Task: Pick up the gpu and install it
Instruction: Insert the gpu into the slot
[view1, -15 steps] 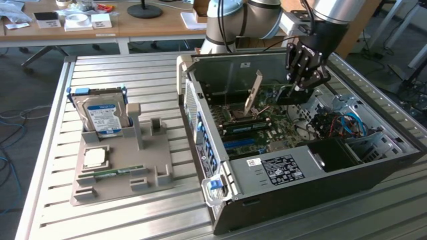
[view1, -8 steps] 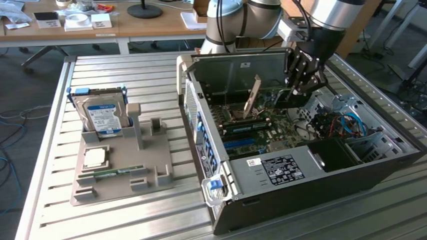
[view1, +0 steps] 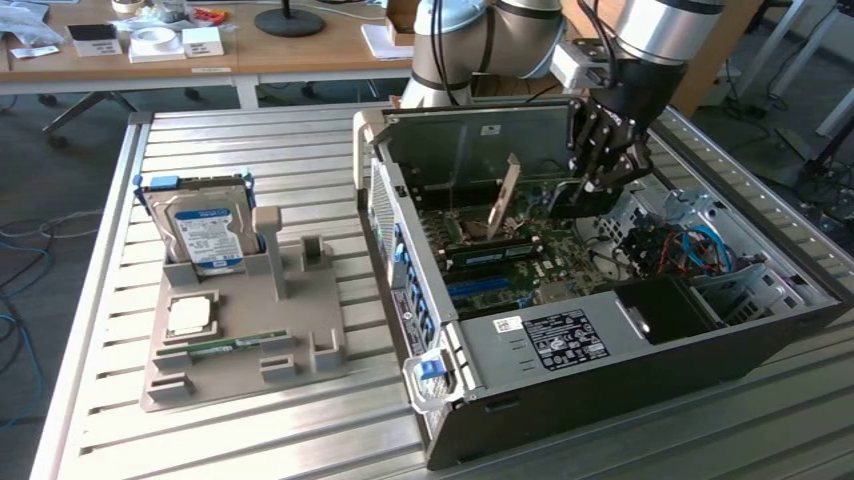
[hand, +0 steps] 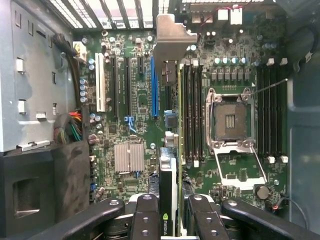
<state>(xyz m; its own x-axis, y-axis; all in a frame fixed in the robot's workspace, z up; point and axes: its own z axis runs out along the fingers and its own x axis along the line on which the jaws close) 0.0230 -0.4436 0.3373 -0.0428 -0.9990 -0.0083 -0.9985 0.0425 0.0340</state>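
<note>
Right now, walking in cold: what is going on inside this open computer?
The robot arm's gripper is closed on the gpu, holding it on edge inside the open computer case, over the motherboard. The card's metal bracket lies at the far end from the gripper. Whether the card sits in a slot cannot be told. A hard drive stands in a grey holder outside the case.

The arm (view1: 461, 40) stands at the far side and bends over toward the exterior view's right, its wrist (view1: 617, 105) pointing straight down. The pincer (view1: 587, 188) hangs low, its black fingers (hand: 146, 215) clamped on both faces of the gpu (hand: 168, 172).
</note>
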